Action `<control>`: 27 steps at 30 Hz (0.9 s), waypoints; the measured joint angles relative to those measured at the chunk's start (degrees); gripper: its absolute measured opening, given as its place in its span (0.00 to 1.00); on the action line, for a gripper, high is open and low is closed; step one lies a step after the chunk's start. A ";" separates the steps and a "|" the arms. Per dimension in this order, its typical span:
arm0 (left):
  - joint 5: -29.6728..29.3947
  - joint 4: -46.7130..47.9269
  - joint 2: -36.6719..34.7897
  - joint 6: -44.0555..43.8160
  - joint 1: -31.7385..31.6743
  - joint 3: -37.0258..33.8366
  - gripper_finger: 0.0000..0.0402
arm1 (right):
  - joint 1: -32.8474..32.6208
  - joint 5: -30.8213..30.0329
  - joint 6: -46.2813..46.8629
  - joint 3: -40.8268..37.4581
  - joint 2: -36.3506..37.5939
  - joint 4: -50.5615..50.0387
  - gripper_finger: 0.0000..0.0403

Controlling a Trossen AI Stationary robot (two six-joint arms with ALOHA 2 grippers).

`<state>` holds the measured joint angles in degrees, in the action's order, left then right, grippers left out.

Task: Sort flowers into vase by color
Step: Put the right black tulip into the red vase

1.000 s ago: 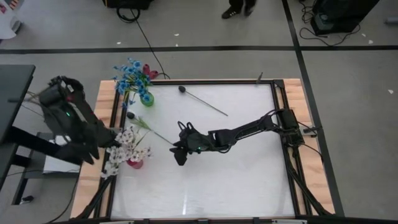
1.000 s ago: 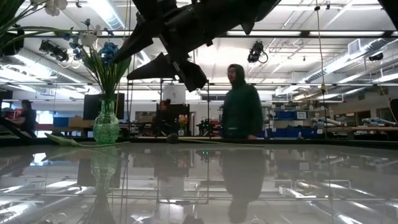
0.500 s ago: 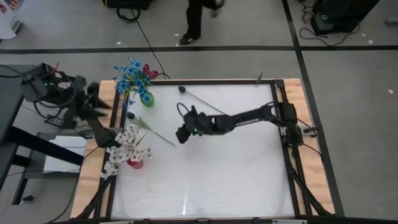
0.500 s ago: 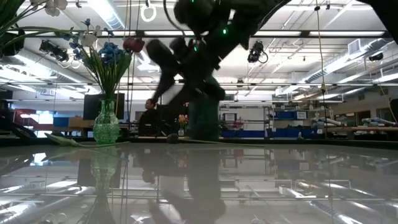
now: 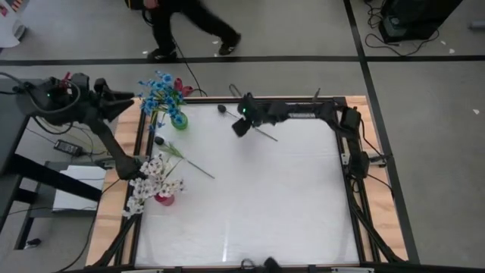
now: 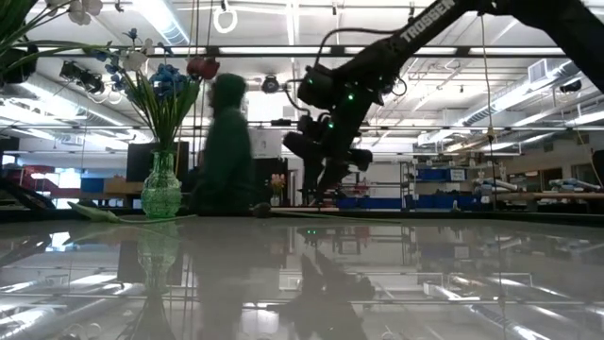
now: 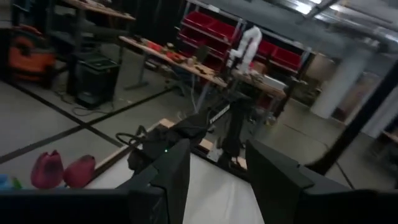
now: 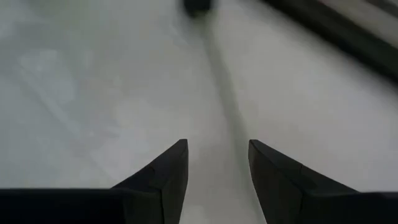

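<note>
1. High view: my right hand, fingers spread and empty, hovers over the dark-headed flower lying on the desk. Its stem runs diagonally away from the head near the far edge.
2. Right wrist view: the stem lies straight ahead between my fingers.
3. Left wrist view: my left hand, parted and empty, waits off the desk, far from that flower.

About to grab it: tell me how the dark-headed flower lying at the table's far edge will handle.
The dark-headed flower has a long thin stem, so it probably flexes and droops from a mid-stem pinch. Its small round head may swing. Lying flat, it likely slides when nudged.
</note>
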<state>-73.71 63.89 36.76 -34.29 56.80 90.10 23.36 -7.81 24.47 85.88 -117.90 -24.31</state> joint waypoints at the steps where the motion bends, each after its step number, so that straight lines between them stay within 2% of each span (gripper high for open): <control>1: -0.73 -0.01 0.14 -0.02 0.00 -0.04 0.40 | 1.24 0.24 -1.76 0.38 -0.08 -0.60 0.44; 4: -3.86 0.08 0.55 -0.76 0.00 -0.06 0.40 | 4.72 2.18 -6.48 1.17 -0.10 -1.94 0.44; 8: -7.86 -0.06 0.63 -1.64 0.00 -0.06 0.40 | 8.21 8.07 -11.37 1.24 -0.21 -2.73 0.44; 14: -10.35 -0.06 0.96 -4.42 0.00 -0.06 0.40 | 9.30 14.92 -17.51 1.26 -0.55 -5.32 0.44; 27: -11.37 -0.30 3.47 -7.32 0.00 -0.14 0.40 | 7.70 14.67 -20.66 1.45 -4.69 -12.68 0.43</control>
<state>-85.08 63.59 40.23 -41.61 56.80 89.95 31.06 6.86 3.80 87.33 -122.58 -36.99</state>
